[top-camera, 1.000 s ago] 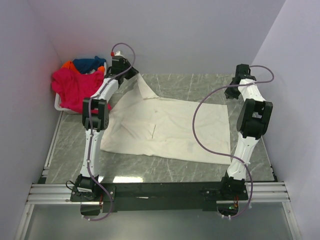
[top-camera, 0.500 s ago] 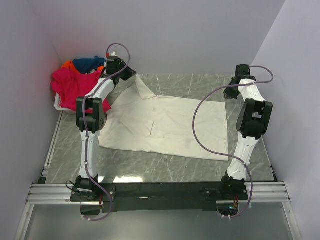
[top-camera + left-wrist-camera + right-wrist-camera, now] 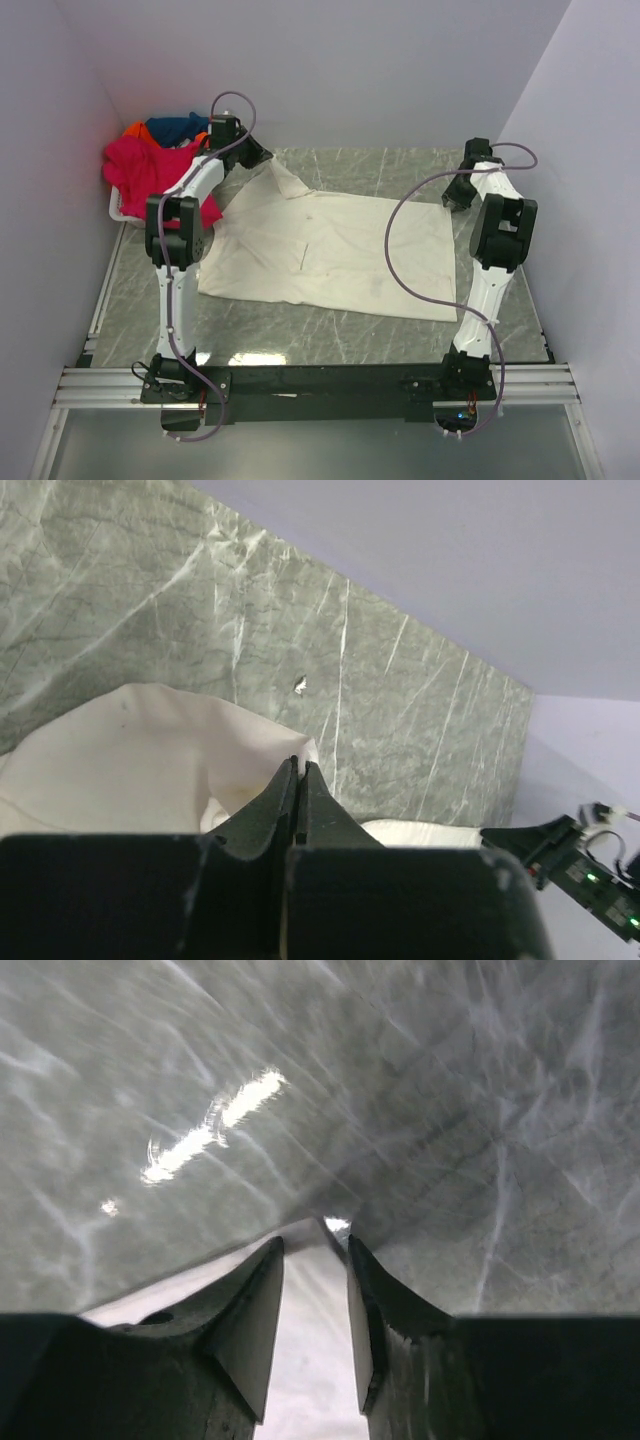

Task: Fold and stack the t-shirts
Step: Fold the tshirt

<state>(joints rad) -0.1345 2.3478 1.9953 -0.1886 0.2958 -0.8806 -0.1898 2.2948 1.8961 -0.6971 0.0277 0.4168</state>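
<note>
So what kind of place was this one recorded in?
Probably a lab robot cell, not a home: plain walls box in a marble-look table, with two arms bolted to a metal rail.

The top camera sits high behind the arm bases, faces down and forward, and covers the whole table (image 3: 330,340) from afar. Each wrist camera looks at close range along its own gripper: the left gripper (image 3: 297,765) and the right gripper (image 3: 314,1247). All three views share the cream t-shirt (image 3: 330,250) and the tabletop.
</note>
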